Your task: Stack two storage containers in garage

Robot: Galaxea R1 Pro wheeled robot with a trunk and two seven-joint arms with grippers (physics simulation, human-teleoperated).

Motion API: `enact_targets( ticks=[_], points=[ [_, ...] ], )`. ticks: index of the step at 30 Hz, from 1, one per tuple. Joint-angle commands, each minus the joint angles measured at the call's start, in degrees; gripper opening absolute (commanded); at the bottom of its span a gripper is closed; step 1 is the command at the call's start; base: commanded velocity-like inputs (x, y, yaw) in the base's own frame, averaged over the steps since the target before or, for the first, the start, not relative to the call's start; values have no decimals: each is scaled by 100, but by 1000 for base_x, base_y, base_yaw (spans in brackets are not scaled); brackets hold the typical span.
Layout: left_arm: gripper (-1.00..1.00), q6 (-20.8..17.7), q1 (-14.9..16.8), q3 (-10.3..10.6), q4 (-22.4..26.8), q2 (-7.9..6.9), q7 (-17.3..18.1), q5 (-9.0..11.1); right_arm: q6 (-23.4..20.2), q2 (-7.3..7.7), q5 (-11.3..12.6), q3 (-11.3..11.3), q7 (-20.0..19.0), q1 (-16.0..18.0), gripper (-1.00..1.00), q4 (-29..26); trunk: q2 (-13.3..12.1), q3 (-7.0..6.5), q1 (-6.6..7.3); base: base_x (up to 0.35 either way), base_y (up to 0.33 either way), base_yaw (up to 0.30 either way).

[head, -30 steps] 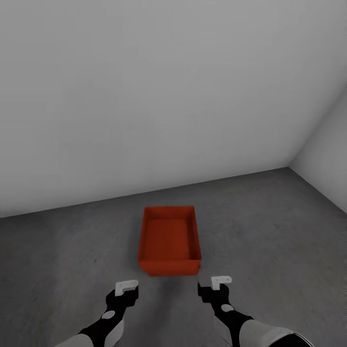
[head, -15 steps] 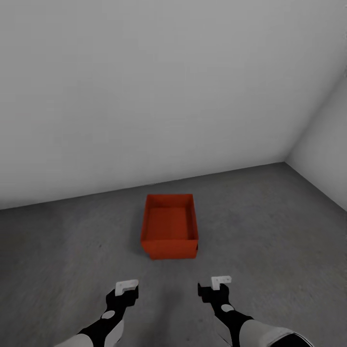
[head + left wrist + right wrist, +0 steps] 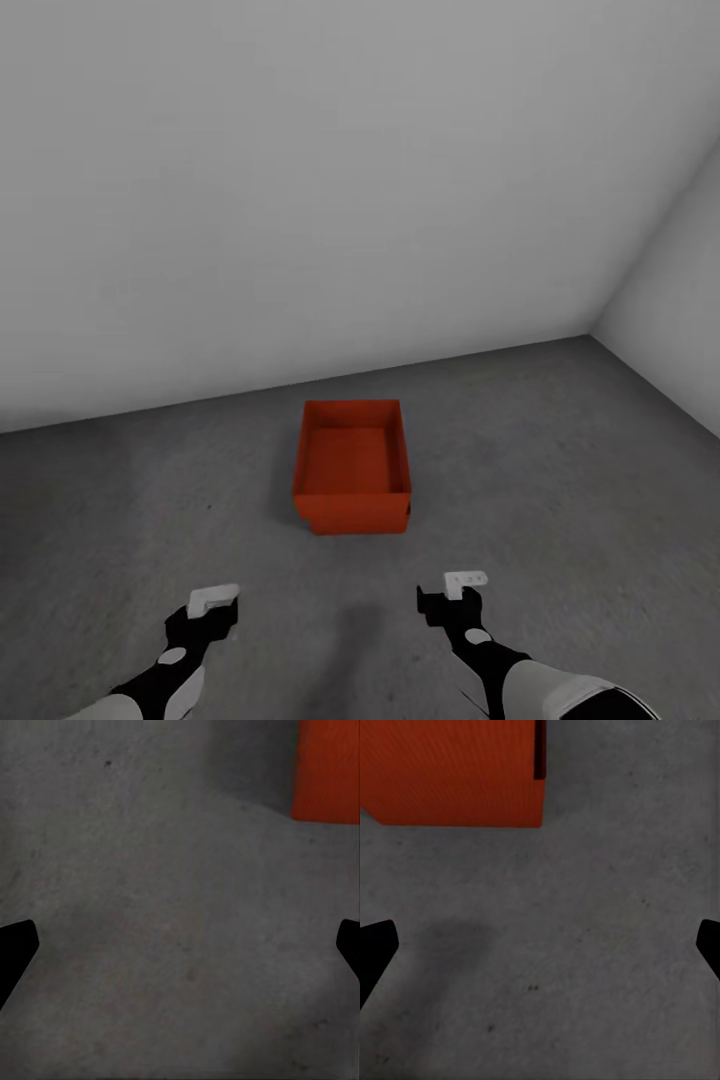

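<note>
An orange-red storage container [image 3: 352, 465] stands open-topped on the grey concrete floor [image 3: 560, 500] of the garage, near the pale back wall. A corner of the container [image 3: 328, 769] shows in the left wrist view, and its front wall [image 3: 454, 772] in the right wrist view. My left gripper [image 3: 205, 615] hangs open and empty in front of the container, off to the left. My right gripper [image 3: 447, 603] is open and empty too, in front of it and off to the right. Both are well short of the container, over bare floor, with their fingertips [image 3: 15, 945] [image 3: 375, 945] spread wide.
Plain pale grey walls [image 3: 300, 200] meet in a corner at the right [image 3: 595, 335]. Bare concrete lies on both sides of the container and between it and my arms.
The whole view first shifted, leaving the container farther away and smaller. Since then my left arm has swung out to the left and lower. The right arm has barely moved.
</note>
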State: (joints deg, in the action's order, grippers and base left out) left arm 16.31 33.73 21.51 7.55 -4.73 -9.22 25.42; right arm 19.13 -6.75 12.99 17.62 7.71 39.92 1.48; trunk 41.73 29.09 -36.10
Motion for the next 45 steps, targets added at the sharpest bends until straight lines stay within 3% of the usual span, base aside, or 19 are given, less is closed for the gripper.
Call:
enact_targets(
  ticks=[1, 5, 8, 19, 21, 22, 25, 36, 42, 45],
  points=[
    [100, 11, 2, 65, -36, -116, 8, 100, 14, -3, 46, 52, 9, 7, 100, 17, 5, 5, -1, 0, 0, 0],
    [100, 18, 2, 64, -314, -311, 168, 586, -23, -2, 40, 56, 1, 7, 100, 19, 5, 5, -1, 0, 0, 0],
    [100, 21, 2, 64, -485, -361, 239, 779, -30, -5, 26, 67, -1, -32, 100, 19, 5, 5, -1, 0, 0, 0],
    [100, 3, -1, 63, -686, -373, 321, 854, -35, -7, 1, 87, -7, -54, 100, 21, 5, 5, -1, 0, 0, 0],
    [100, -2, -4, 63, -716, -376, 353, 857, -56, 66, -6, 106, -7, -54, 100, 25, 5, 5, -1, 0, 0, 0],
    [100, -15, -5, 63, -731, -378, 374, 858, -89, 223, -16, 118, -10, -54, 100, 26, 5, 5, -1, 0, 0, 0],
    [100, -38, -6, 63, -742, -379, 389, 859, -118, 421, -22, 125, -20, -54, 100, 28, 5, 5, -1, 0, 0, 0],
    [100, -73, -9, 63, -746, -384, 404, 859, -155, 683, 16, 120, -66, -48, 100, 43, 5, 5, -1, 0, 0, 0],
    [100, -204, -258, 69, -749, -362, 424, 849, -263, 797, 19, 119, -74, -1088, 100, 45, 5, 5, -1, 0, 0, 0],
    [100, -588, -601, 72, -749, -333, 542, 843, -380, 810, 28, 114, -78, -1663, 100, 46, 5, 5, -1, 0, 0, 0]
  ],
)
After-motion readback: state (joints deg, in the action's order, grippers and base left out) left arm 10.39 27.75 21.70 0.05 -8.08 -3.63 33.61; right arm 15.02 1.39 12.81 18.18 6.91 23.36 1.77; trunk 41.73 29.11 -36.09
